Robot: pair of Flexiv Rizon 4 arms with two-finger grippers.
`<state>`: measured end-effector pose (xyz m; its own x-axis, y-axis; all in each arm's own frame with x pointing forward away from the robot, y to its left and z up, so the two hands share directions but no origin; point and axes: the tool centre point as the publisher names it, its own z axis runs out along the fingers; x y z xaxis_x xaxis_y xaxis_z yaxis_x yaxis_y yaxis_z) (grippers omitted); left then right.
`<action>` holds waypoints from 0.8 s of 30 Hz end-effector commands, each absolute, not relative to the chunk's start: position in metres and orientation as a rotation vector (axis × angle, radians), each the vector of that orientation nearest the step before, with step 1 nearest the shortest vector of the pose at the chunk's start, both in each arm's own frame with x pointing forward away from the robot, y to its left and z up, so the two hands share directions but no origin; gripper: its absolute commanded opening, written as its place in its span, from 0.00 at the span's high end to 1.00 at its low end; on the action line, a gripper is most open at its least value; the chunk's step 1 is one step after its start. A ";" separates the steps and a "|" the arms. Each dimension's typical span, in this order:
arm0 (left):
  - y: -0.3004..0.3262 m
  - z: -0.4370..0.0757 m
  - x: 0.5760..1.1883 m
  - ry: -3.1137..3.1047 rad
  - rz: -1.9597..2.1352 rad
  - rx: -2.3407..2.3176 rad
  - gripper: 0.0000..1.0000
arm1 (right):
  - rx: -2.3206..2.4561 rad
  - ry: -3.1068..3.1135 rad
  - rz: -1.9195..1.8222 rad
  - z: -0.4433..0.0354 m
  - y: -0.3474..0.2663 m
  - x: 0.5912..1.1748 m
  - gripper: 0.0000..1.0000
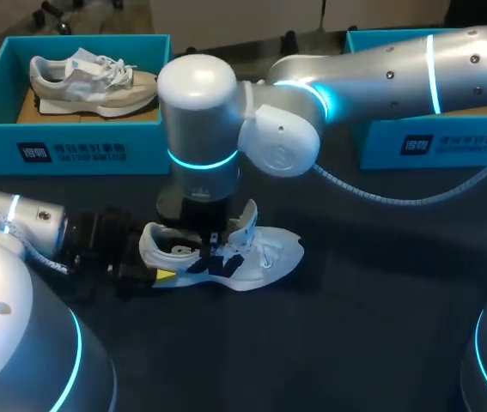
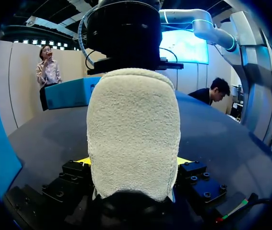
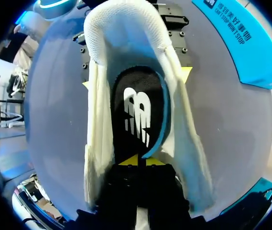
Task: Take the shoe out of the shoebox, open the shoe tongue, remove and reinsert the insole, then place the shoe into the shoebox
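Observation:
A white shoe (image 1: 264,249) lies on the dark table, toe pointing right. My left gripper (image 1: 159,257) holds its heel from the left. In the left wrist view the fuzzy heel (image 2: 133,129) fills the space between the two yellow tips, which touch it on both sides. My right gripper (image 1: 213,247) points straight down into the shoe's opening. In the right wrist view its yellow tips (image 3: 138,162) are pressed together on the front edge of the black insole (image 3: 138,108), whose blue rim shows along one side. The white shoe walls (image 3: 97,143) spread on either side.
A blue shoebox (image 1: 71,146) at the back left holds a second, beige and grey shoe (image 1: 93,81). Another blue shoebox (image 1: 432,142) stands at the back right, partly behind my right arm. The front right of the table is bare dark surface.

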<state>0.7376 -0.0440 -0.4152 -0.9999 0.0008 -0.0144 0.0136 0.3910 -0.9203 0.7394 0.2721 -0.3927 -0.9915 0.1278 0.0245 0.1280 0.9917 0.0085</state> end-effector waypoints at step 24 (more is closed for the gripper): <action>-0.043 -0.416 0.739 2.610 -1.724 0.012 1.00 | -0.066 -3.139 -0.021 -0.340 0.243 0.746 1.00</action>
<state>0.7387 -0.0438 -0.4151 -0.9999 -0.0002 -0.0142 0.0130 0.3914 -0.9201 0.7472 0.2534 -0.3476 -0.9990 0.0434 0.0092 0.0435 0.9990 0.0038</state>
